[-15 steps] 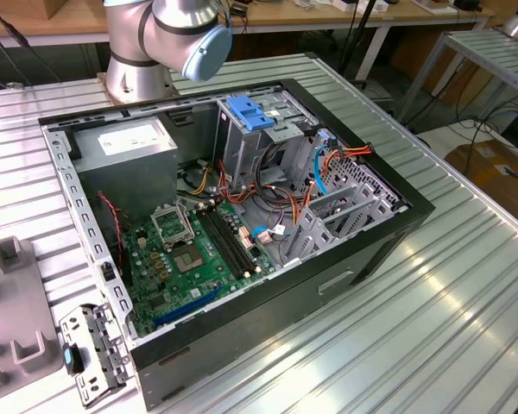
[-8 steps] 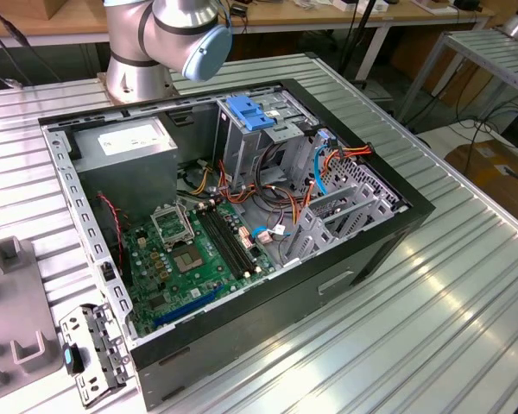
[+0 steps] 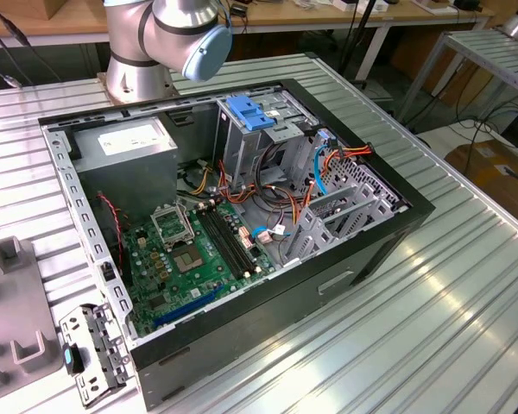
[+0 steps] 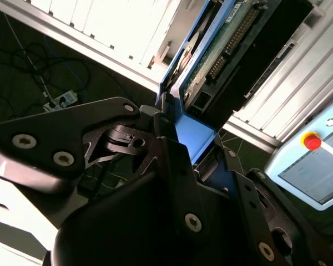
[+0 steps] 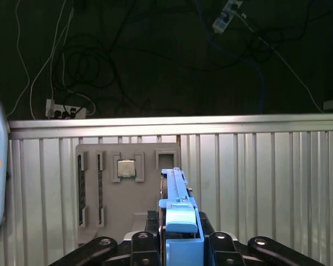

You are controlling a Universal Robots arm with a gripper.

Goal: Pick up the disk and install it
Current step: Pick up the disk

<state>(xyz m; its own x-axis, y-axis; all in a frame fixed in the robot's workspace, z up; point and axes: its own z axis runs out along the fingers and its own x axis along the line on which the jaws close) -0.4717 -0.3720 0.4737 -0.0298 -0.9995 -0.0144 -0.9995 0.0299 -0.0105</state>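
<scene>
I see my gripper [image 5: 180, 246] closed narrow on the disk [image 5: 179, 208], blue rails pinched edge-on between its fingers in both wrist views, grey parts tray [image 5: 117, 213] beyond it, open computer case [image 3: 233, 224] mid exterior view, arm base [image 3: 134, 65] at 11 o'clock

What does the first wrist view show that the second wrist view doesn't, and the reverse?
First wrist view: the disk seen edge-on, and beyond it a grey fixture tray with a square chip seated in one pocket.
Second wrist view: the disk's flat side, with its green circuit board between the blue rails.
Both wrist views: the gripper shut on the disk, the ribbed metal table and a red button.
</scene>
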